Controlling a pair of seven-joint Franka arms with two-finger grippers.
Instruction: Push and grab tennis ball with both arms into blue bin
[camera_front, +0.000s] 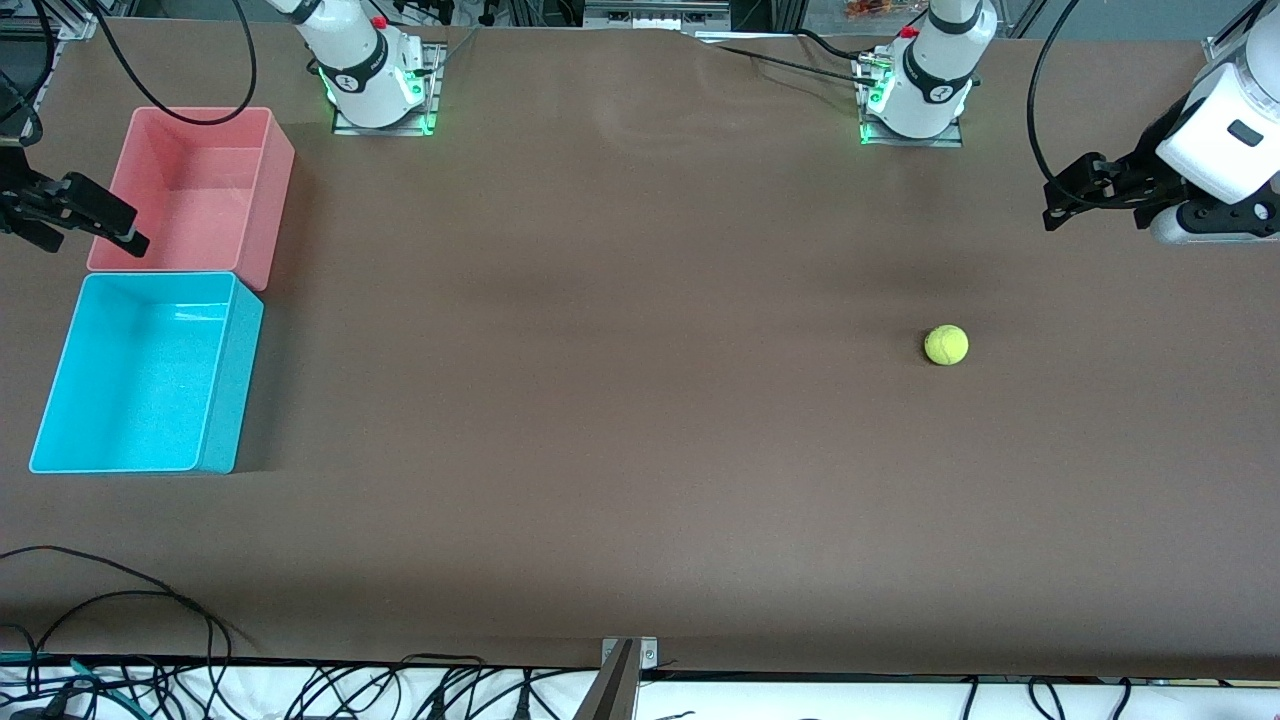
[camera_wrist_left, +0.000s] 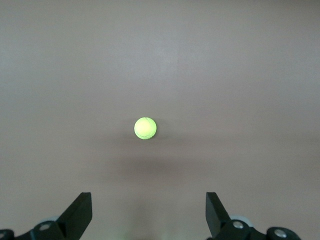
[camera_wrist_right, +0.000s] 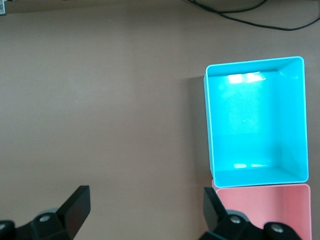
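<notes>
The tennis ball (camera_front: 946, 345) lies on the brown table toward the left arm's end; it also shows in the left wrist view (camera_wrist_left: 145, 128), apart from the fingers. My left gripper (camera_front: 1062, 200) is open and empty, up over the table's left-arm end (camera_wrist_left: 149, 200). The blue bin (camera_front: 236, 390) stands empty at the right arm's end, touching the pink bin and nearer to the front camera than it. It also shows in the right wrist view (camera_wrist_right: 255, 125). My right gripper (camera_front: 92, 236) is open and empty, over the table beside the pink bin (camera_wrist_right: 146, 195).
The pink bin (camera_front: 190, 190) is empty and shows at the edge of the right wrist view (camera_wrist_right: 265, 210). Black cables (camera_front: 120, 600) trail over the table's edge nearest the front camera. The arms' green-lit bases (camera_front: 380, 95) stand along the edge farthest from that camera.
</notes>
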